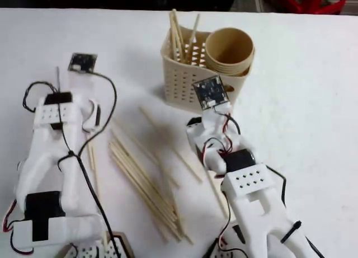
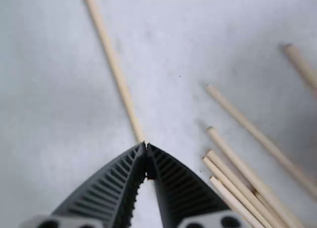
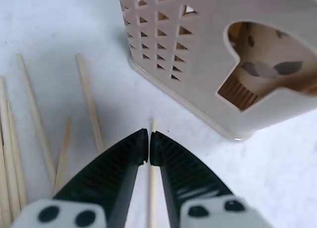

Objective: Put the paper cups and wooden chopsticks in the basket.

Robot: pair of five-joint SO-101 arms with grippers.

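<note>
The cream lattice basket (image 1: pixel 182 87) stands at the table's far middle and holds stacked paper cups (image 1: pixel 229 48) and several upright chopsticks (image 1: pixel 180 31). Loose wooden chopsticks (image 1: pixel 145 185) lie scattered between the two arms. My left gripper (image 2: pixel 146 150) is shut just over the table, with the end of one chopstick (image 2: pixel 113 65) right at its tips and a bundle (image 2: pixel 237 173) beside it. My right gripper (image 3: pixel 149 137) is shut close before the basket's wall (image 3: pixel 198 65), above a chopstick (image 3: pixel 151 188) that lies under the fingers. A cup (image 3: pixel 267 50) shows through the handle cut-out.
The left arm (image 1: pixel 50 157) stretches along the table's left side and the right arm (image 1: pixel 246 185) along the right of centre, with cables trailing. A small circuit board (image 1: pixel 83 62) lies at the far left. Bare white table surrounds the basket on the right.
</note>
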